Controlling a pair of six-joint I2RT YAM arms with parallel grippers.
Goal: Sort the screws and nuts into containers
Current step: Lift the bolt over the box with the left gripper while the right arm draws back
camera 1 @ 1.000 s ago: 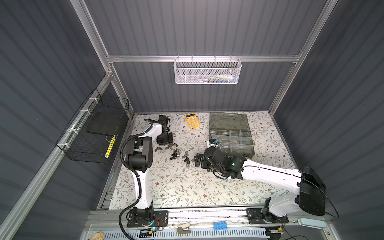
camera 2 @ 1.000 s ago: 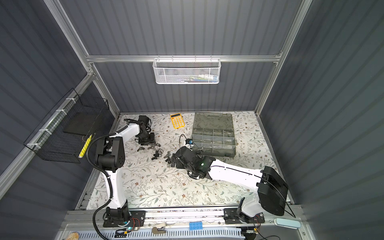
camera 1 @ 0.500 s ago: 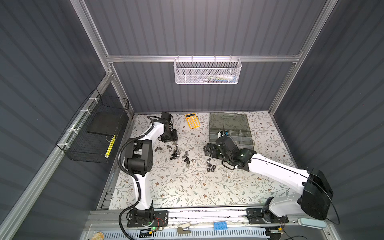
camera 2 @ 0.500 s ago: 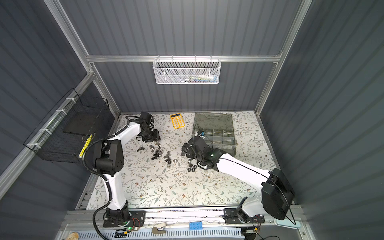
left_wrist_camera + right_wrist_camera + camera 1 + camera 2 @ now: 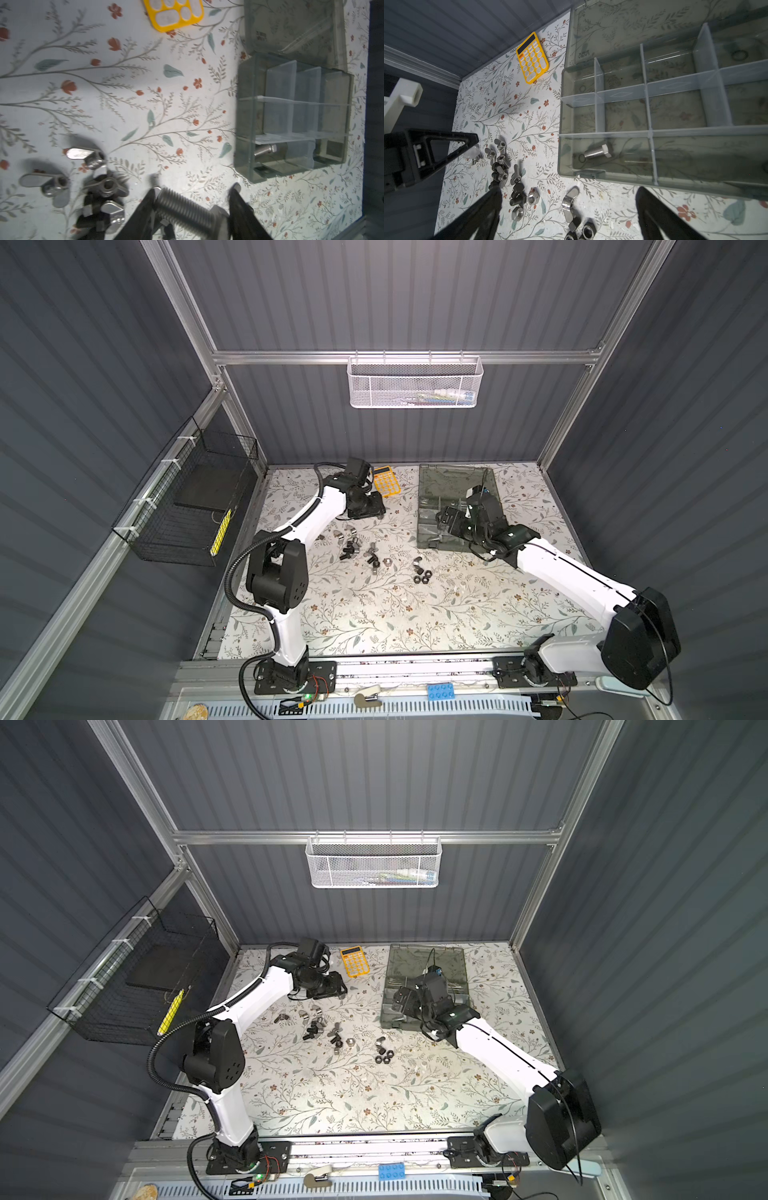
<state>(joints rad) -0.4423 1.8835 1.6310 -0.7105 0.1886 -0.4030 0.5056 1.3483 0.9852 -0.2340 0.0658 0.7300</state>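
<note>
My left gripper [image 5: 195, 188] is shut on a silver screw [image 5: 187, 207], gripped end to end and held above the table left of the organizer; it shows in both top views [image 5: 368, 506] [image 5: 332, 986]. My right gripper [image 5: 569, 190] is open and empty over the organizer's near-left corner [image 5: 446, 518]. The grey organizer's containers [image 5: 600, 110] stand open, and one silver screw [image 5: 597, 152] lies in the near-left one. Loose screws and nuts [image 5: 357, 549] lie in a pile mid-table. A silver wing nut [image 5: 570, 202] and black nuts [image 5: 583, 228] lie beneath the right gripper.
A yellow calculator [image 5: 386, 487] lies at the back between the left gripper and the organizer's open lid [image 5: 457, 479]. A white mesh basket [image 5: 413, 383] hangs on the back wall. A black wire basket [image 5: 195, 502] hangs on the left wall.
My right gripper has swung from the loose pile back and right to the organizer's near-left corner, staying open. My left gripper has moved right, still holding the screw.
</note>
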